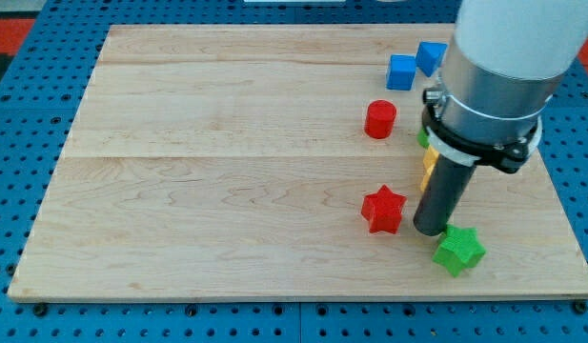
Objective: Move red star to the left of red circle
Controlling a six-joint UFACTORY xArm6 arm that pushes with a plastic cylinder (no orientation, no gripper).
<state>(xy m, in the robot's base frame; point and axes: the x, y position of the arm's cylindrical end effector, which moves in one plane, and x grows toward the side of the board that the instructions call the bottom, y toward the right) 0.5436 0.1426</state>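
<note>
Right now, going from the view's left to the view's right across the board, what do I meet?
red star → red circle (nearly level in x, higher up) → blue cube → my tip, just right of the red star → green star. The yellow and green blocks behind the rod are left out.

A green star (458, 250) lies at about four o'clock on the wooden board (227, 171). Two blue blocks (415, 65) sit touching at one o'clock. Slivers of yellow (427, 169) and green (422, 137) show at three o'clock, shapes hidden.
</note>
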